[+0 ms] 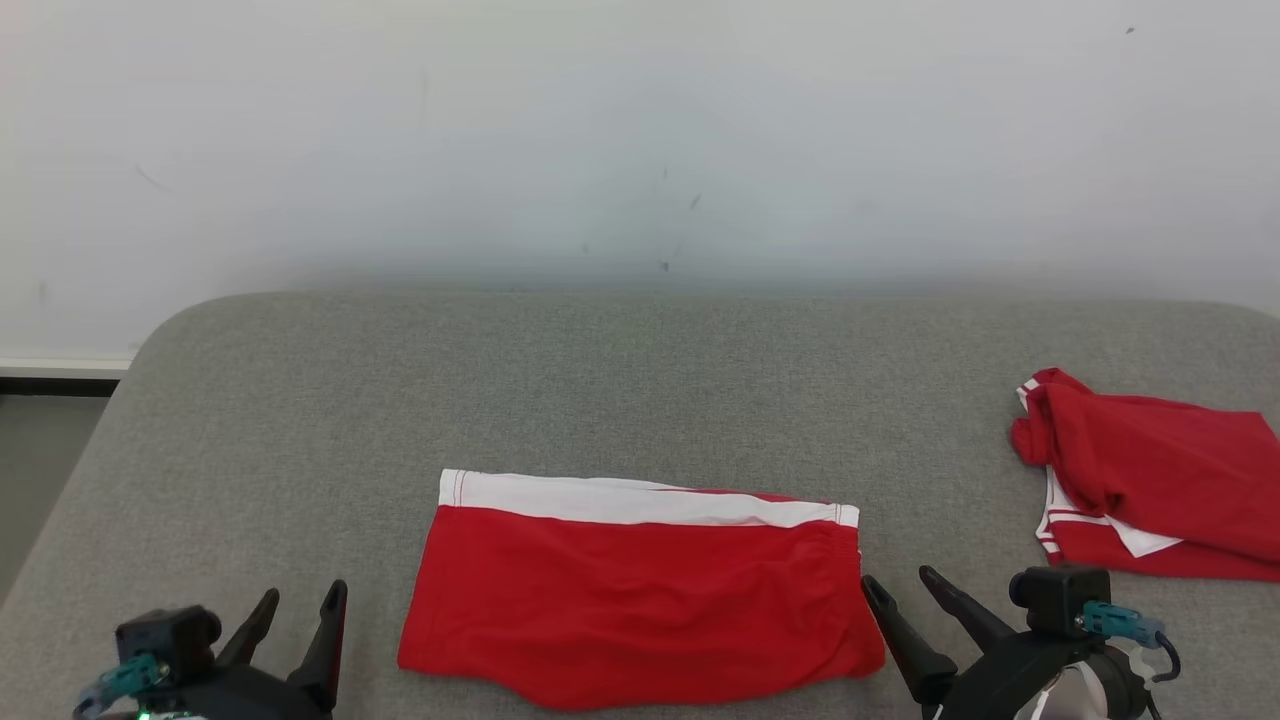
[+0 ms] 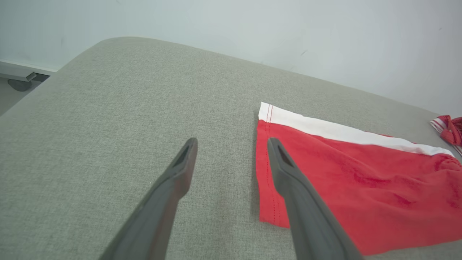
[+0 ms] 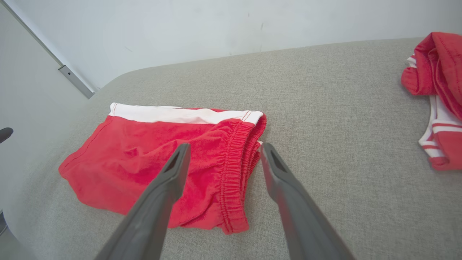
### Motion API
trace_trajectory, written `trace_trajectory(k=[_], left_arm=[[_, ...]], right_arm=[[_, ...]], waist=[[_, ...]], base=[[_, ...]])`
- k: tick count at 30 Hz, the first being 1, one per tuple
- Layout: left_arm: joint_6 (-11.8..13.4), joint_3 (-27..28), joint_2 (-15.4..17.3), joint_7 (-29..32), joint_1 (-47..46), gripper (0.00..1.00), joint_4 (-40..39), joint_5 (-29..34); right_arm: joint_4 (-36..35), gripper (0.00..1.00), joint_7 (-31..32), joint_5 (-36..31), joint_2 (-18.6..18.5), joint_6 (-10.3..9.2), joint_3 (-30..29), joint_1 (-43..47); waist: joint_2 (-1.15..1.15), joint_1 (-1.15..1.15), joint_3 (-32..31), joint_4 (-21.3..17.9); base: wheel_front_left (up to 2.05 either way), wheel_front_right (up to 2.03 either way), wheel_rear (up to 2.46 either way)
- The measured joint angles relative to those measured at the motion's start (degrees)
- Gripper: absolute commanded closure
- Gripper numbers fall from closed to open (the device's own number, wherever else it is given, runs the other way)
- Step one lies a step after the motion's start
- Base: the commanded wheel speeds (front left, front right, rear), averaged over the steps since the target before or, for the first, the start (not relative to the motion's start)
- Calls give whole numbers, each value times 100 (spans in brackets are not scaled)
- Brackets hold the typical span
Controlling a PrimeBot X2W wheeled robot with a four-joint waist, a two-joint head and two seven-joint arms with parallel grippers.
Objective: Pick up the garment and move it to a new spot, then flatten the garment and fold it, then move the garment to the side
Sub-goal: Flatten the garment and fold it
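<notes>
The garment (image 1: 640, 590) is a pair of red shorts with a white band along its far edge, lying folded flat on the grey surface (image 1: 600, 390) near the front. My left gripper (image 1: 300, 600) stands open just left of it with nothing between its fingers; in the left wrist view the left gripper (image 2: 231, 144) hovers beside the garment (image 2: 361, 180), at its hemmed edge. At the elastic-waist end, my right gripper (image 1: 900, 585) is open too. The right wrist view has the right gripper (image 3: 223, 150) above the gathered waistband of the garment (image 3: 144, 159).
A second red and white garment (image 1: 1160, 480) lies crumpled at the right edge of the surface, also visible as a red and white heap (image 3: 436, 90). A pale wall (image 1: 640, 130) rises behind. The surface's rounded left edge drops off toward the floor (image 1: 40, 470).
</notes>
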Motion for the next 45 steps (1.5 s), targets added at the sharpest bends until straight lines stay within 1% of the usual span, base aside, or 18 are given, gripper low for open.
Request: trace_trajectory(k=[1, 6, 9, 12, 14, 15, 20, 24, 28, 30, 37, 45], left_arm=[[37, 99, 3, -1, 92, 0, -110, 55], [38, 628, -15, -1, 565, 0, -491, 348], [37, 1102, -134, -1, 781, 0, -515, 577], [37, 1424, -255, -1, 924, 0, -612, 876], [37, 1597, -312, -1, 1021, 0, -684, 1101], [37, 1597, -312, -1, 1021, 0, -684, 1101], [38, 2008, -486, -8, 1167, 0, -955, 1504], [38, 2207, -637, -8, 1308, 0, -1145, 1804], [38, 2373, -765, -8, 1418, 0, -1305, 2063], [37, 2408, -822, -8, 1423, 0, -1379, 2158], [38, 2583, -1027, -8, 1530, 0, -1602, 2492], [38, 2644, -1212, -8, 1532, 0, -1740, 2642]], right_arm=[[5, 0, -2, -32, 7, -44, -3, -5], [57, 0, -80, -53, 44, -197, -44, -31], [101, 0, -93, -71, 53, -270, -48, -32], [203, 0, -45, -101, 56, -316, -32, -82], [234, 0, -33, -137, 75, -349, -29, -133], [234, 0, -33, -137, 75, -349, -29, -133], [435, 0, 233, -174, 121, -449, 48, -355], [711, 0, 659, -165, 211, -480, 191, -576], [957, 0, 969, -83, 321, -502, 185, -883], [1110, 0, 1158, -64, 334, -547, 198, -1041], [1701, 0, 1956, 11, 382, -594, 292, -1421], [1937, 0, 2492, 207, 523, -594, 315, -1623]], waist=[[0, 1, 1, 6], [0, 1, 10, 40], [0, 0, 13, 65], [0, 1, 16, 103], [0, 1, 20, 118], [0, 1, 20, 118], [0, 1, 35, 151], [0, 1, 52, 171], [0, 1, 74, 184], [0, 1, 88, 198], [0, 1, 162, 253], [0, 1, 296, 345]], base=[[0, 0, 0], [0, 0, 0], [0, 0, 0], [0, 0, 0], [0, 0, 0], [0, 0, 0], [0, 0, 0], [0, 0, 0], [0, 0, 0], [0, 0, 0], [0, 0, 0], [0, 0, 0]])
